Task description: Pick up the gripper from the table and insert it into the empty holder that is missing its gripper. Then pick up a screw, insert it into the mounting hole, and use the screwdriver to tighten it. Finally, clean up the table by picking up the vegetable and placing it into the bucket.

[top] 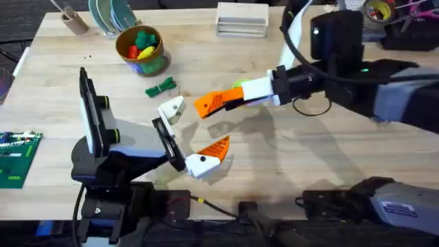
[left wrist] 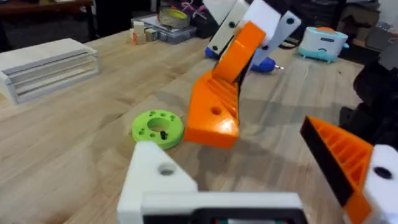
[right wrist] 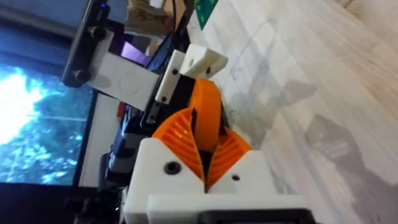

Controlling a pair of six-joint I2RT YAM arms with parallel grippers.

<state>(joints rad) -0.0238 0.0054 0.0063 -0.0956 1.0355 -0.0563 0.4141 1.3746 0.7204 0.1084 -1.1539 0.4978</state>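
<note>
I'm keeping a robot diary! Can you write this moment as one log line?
right pincer: shut on orange gripper | left pincer: open, white holder empty | vegetable: on table

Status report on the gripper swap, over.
Right gripper shut on loose orange gripper, held above table. Left gripper open, bare holder just ahead. Green disc beneath; path clear.

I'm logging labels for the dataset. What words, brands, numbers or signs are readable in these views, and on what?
None can be read.
Grey label plate on the right arm's base: printed marks, too blurred to read.
Green circuit board at the table's left edge: white markings, too small to read.
Yellow tape roll at the far right: any print is illegible.
</note>
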